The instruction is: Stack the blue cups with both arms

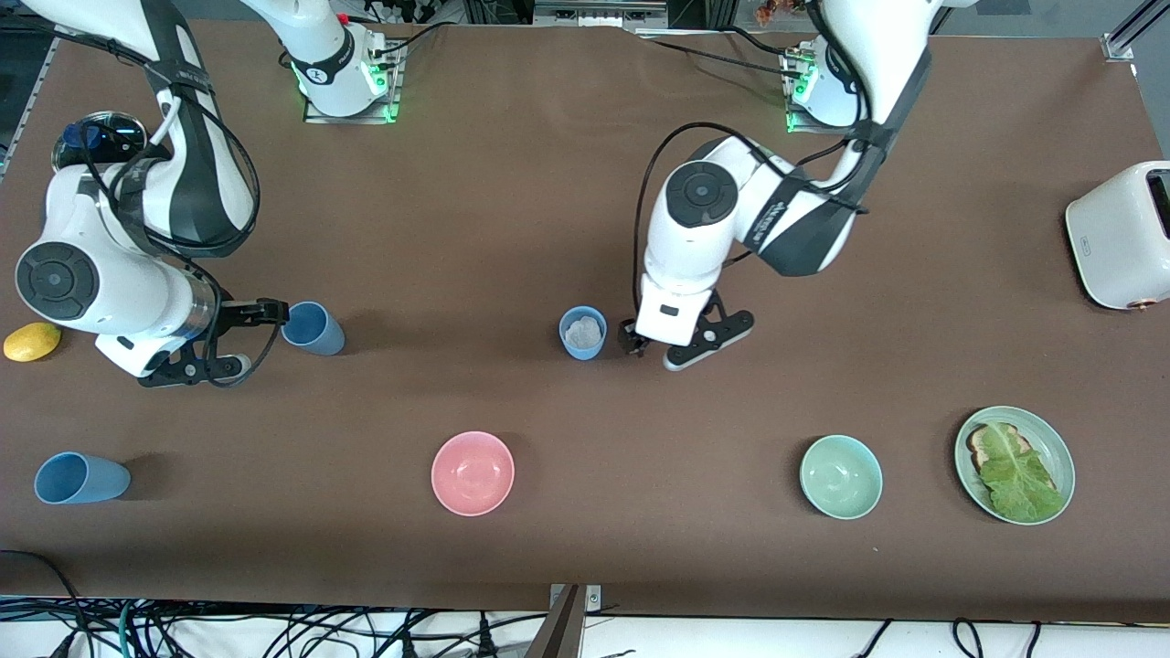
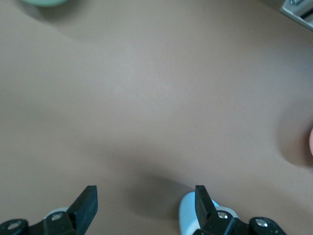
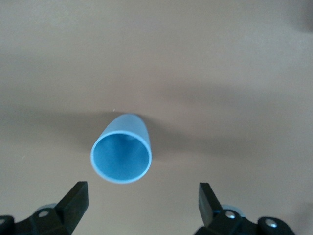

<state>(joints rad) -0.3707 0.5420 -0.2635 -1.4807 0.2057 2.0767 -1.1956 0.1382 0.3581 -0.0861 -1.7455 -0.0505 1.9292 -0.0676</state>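
Three blue cups stand upright on the brown table. The middle cup (image 1: 582,332) looks pale grey inside, and my left gripper (image 1: 651,345) hangs high right beside it. In the left wrist view this cup (image 2: 187,215) shows partly hidden by one finger (image 2: 201,199), and the left gripper (image 2: 145,196) is open with bare table between its fingers. Another cup (image 1: 313,329) stands just ahead of my right gripper (image 1: 249,340). The right wrist view shows that cup (image 3: 121,154) ahead of the open right gripper (image 3: 142,193), not between its fingers. The third cup (image 1: 80,478) stands nearer the front camera at the right arm's end.
A pink bowl (image 1: 473,472) and a pale green bowl (image 1: 841,476) sit nearer the front camera. A green plate (image 1: 1065,457) holds toast and lettuce. A white toaster (image 1: 1120,233) stands at the left arm's end, a yellow lemon (image 1: 32,341) at the right arm's end.
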